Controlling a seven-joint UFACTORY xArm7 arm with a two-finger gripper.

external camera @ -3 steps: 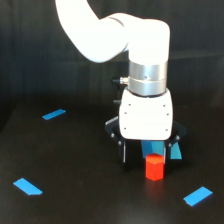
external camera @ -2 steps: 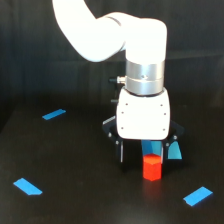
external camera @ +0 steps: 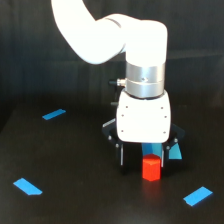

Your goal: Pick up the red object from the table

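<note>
Though claw (external camera: 141,161) tips hidden, red object (external camera: 151,168) shows on table (external camera: 75,200).

One red object (external camera: 151,168); four flat blue pieces (external camera: 54,114); one gripper (external camera: 144,162).

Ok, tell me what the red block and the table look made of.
The red block: likely plastic or painted wood; uniform bright orange-red, crisp facets, faint sheen on top. The table: a matte black sheet, perhaps laminate or rubber mat; it shows only dim, soft reflections. Neither material is certain from this view.
</note>
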